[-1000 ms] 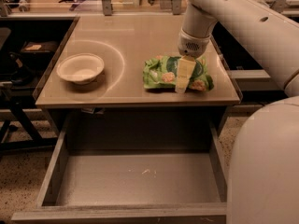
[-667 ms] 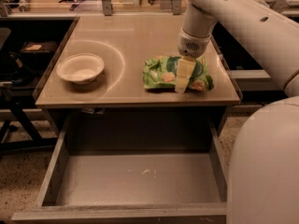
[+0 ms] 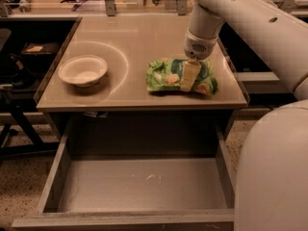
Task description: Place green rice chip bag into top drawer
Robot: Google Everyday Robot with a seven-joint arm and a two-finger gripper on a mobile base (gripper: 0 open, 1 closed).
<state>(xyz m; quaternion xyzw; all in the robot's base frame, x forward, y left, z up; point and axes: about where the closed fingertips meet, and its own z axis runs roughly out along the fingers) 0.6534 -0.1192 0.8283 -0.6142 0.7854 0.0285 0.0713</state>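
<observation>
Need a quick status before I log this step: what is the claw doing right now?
Claw: down on the green rice chip bag on the tabletop; whether it is open or closed cannot be told.

Open top drawer (image 3: 144,191): floor free. On tabletop (image 3: 144,42), gripper (image 3: 189,78) over green rice chip bag (image 3: 163,76) near front-right corner (bowl (image 3: 83,70) near left edge).

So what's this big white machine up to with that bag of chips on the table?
A robot arm has its pincer down on the green rice chip bag, which lies on the tabletop near the front edge. The top drawer below is pulled open, and the bag is not in it yet. A white bowl sits apart from the bag, further along the table.
</observation>
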